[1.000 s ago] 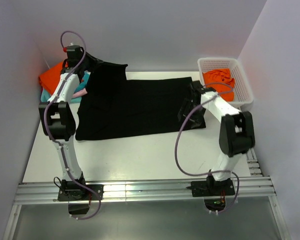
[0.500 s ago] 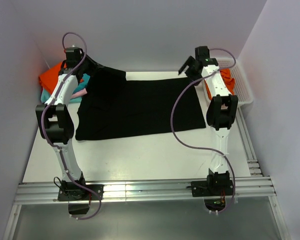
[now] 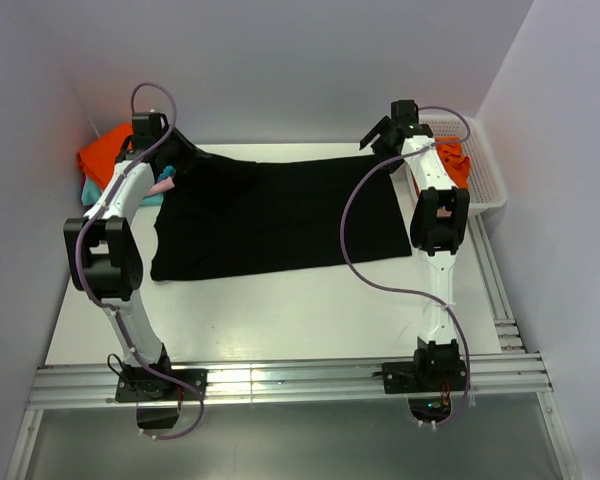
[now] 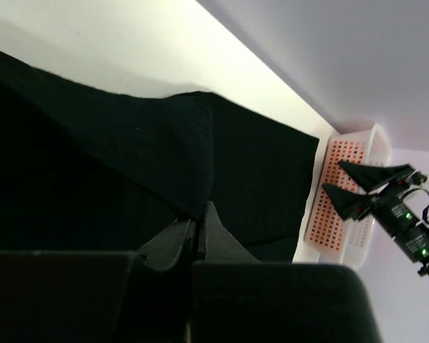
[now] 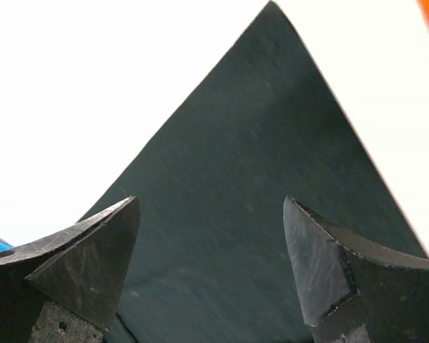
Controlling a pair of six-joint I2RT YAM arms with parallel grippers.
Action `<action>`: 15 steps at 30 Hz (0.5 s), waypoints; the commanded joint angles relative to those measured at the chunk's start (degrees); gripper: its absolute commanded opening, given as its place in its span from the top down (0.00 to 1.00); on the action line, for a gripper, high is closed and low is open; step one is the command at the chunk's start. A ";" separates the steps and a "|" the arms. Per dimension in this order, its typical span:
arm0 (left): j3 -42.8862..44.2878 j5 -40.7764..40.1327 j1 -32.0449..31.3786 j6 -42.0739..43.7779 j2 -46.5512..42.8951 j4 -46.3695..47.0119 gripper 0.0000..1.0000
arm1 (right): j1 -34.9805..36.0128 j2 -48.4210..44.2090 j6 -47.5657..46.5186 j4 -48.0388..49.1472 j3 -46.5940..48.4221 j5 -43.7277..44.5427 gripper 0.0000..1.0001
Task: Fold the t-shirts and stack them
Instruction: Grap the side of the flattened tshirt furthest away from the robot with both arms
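The left end effector [image 4: 198, 214] is pinched shut on a raised fold of the black shirt [image 3: 280, 215] at its far-left corner. The right end effector [image 5: 209, 204] hangs wide open and empty over the far-right corner, whose tip lies just ahead of and below its fingers. The shirt is spread on the tabletop [image 3: 280, 300], long axis left to right, between the arms. The right arm is nearer that free corner, so a matching pinch there looks due.
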 commanded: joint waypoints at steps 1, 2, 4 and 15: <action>-2.69 0.64 -0.15 2.52 -6.43 0.95 1.00 | -1.10 2.56 3.47 3.97 4.12 2.16 0.12; -3.30 0.90 -0.15 2.52 -7.39 1.03 1.00 | -1.10 3.17 4.78 4.49 4.38 2.07 0.13; -4.97 1.34 -0.15 2.26 -8.36 1.30 1.00 | -0.75 3.70 6.19 5.72 3.51 1.81 0.14; -10.16 1.44 -0.15 1.82 -15.22 0.86 1.00 | 2.59 11.96 10.24 4.76 9.83 3.92 0.17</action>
